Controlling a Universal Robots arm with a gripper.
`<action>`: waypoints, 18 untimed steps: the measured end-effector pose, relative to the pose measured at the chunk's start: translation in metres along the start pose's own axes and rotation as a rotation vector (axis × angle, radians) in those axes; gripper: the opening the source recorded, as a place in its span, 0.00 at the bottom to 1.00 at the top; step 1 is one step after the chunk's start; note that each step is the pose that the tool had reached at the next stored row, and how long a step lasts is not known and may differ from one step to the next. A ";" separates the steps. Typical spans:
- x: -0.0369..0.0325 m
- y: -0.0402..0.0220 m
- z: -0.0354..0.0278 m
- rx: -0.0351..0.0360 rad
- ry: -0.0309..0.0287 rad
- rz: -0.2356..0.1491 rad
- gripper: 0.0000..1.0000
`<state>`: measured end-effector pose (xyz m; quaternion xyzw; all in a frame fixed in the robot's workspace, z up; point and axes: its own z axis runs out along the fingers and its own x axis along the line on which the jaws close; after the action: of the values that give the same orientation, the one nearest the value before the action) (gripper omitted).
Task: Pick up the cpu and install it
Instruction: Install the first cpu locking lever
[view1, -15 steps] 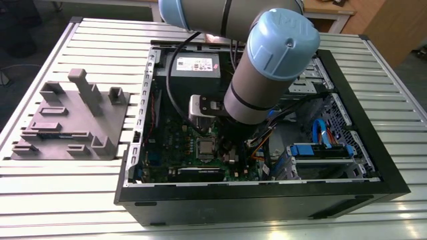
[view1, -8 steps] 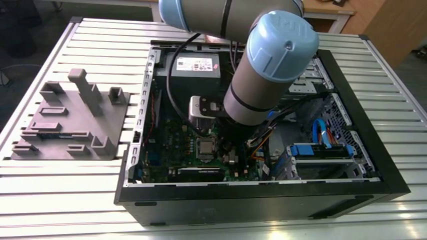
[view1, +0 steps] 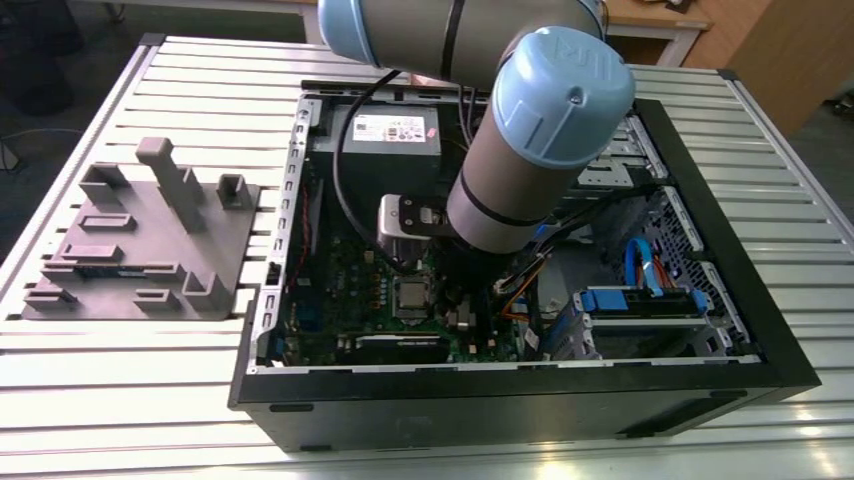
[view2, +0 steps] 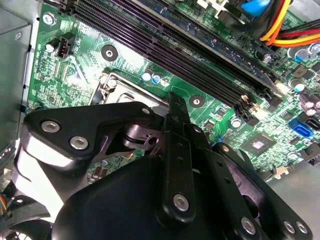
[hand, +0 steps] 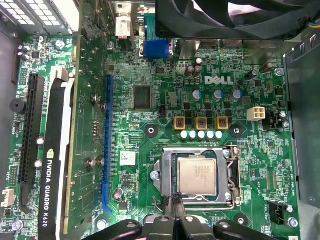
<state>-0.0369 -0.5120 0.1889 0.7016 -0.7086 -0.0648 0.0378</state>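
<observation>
The cpu (hand: 197, 175) sat seated in the socket frame (hand: 198, 176) on the motherboard (hand: 150, 135). The pincer (hand: 179, 210) hung just beside the frame's edge, its fingers (hand: 175, 212) pressed together, gripping nothing.

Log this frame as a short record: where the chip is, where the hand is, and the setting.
chip: the cpu lies flat inside the metal socket frame on the green motherboard
hand: the hand hovers just beside the socket frame's edge, nothing seen in it
setting: open computer case lying on a slatted table
nearby: grey parts holder at the exterior view's left
</observation>
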 end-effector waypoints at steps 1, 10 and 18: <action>-0.0001 0.0000 0.0003 0.0001 -0.0003 0.000 0.10; 0.0000 -0.0002 0.0014 0.0011 0.0009 -0.006 0.10; 0.0000 -0.0018 0.0035 0.0009 0.0029 -0.016 0.10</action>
<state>-0.0356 -0.5119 0.1852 0.7075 -0.7028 -0.0637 0.0379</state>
